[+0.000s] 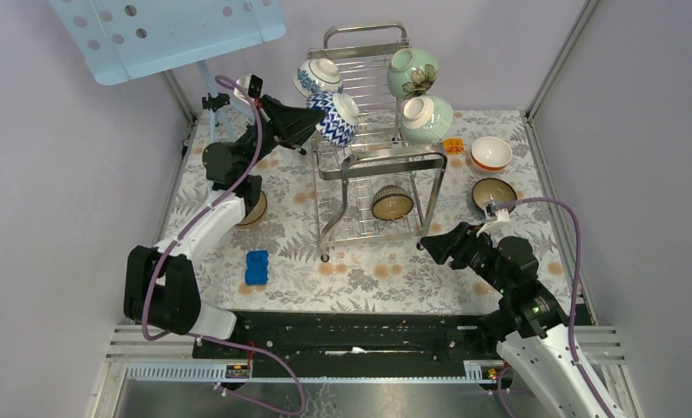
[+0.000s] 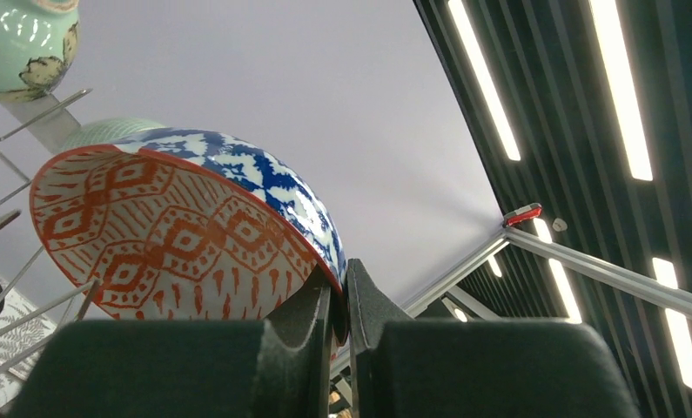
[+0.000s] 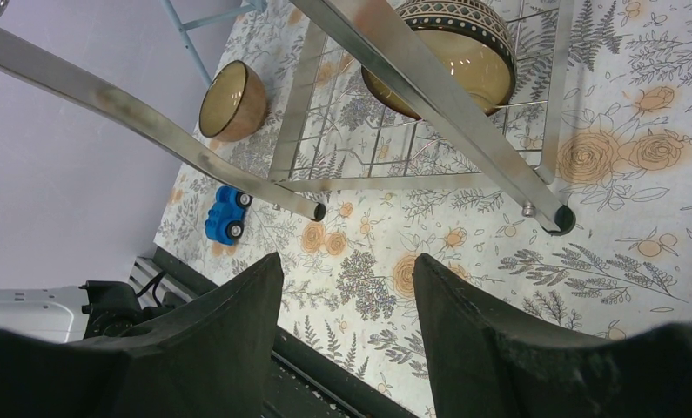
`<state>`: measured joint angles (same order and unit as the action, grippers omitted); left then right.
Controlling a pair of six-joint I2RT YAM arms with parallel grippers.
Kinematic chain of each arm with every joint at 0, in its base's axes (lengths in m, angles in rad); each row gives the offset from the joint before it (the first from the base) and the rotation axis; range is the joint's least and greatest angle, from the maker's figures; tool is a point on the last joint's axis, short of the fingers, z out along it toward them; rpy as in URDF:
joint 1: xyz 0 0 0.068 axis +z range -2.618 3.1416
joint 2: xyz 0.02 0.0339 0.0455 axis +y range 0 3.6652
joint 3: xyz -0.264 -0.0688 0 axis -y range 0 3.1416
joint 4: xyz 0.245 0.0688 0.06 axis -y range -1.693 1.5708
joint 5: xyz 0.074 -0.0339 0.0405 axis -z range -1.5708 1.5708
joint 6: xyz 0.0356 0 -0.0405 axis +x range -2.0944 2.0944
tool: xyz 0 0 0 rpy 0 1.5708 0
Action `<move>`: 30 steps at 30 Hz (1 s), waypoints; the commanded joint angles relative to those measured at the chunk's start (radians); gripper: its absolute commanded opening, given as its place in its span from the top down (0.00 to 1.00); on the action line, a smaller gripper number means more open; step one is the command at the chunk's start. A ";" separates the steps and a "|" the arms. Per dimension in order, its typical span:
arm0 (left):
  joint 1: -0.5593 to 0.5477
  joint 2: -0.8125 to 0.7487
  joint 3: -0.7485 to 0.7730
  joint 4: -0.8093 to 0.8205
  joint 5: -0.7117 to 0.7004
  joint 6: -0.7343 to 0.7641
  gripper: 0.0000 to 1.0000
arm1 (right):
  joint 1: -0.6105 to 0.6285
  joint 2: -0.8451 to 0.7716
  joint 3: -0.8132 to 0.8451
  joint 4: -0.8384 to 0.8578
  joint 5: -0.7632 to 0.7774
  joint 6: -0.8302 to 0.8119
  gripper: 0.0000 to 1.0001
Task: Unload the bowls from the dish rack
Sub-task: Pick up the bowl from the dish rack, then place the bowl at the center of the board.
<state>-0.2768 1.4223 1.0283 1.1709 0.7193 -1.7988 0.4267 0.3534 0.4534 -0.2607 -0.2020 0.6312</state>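
The steel dish rack (image 1: 366,30) stands mid-table. Its upper tier holds two blue-and-white bowls (image 1: 318,77) and two pale green bowls (image 1: 427,119). My left gripper (image 1: 312,122) is shut on the rim of the nearer blue chevron bowl (image 1: 337,118). The left wrist view shows that bowl's red-patterned inside (image 2: 177,231) with one finger on each side of the rim at the gripper (image 2: 340,296). A brown bowl (image 1: 393,202) leans in the lower tier. My right gripper (image 1: 433,244) hangs open and empty by the rack's front right foot, above the cloth (image 3: 346,270).
On the cloth lie an orange-white bowl (image 1: 491,153), a dark bowl (image 1: 493,193), a brown bowl (image 1: 255,209) under the left arm, a blue toy car (image 1: 257,266) and a small orange block (image 1: 453,145). A pale blue perforated stand (image 1: 164,30) overhangs the far left.
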 commanded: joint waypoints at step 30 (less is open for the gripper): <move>-0.508 -0.512 0.337 -1.315 -0.360 1.088 1.00 | 0.006 0.137 0.136 -0.173 -0.057 -0.005 0.15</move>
<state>-0.6964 0.9539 1.2964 0.1246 0.5095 -0.9539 0.4267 0.5175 0.5529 -0.3817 -0.2562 0.6613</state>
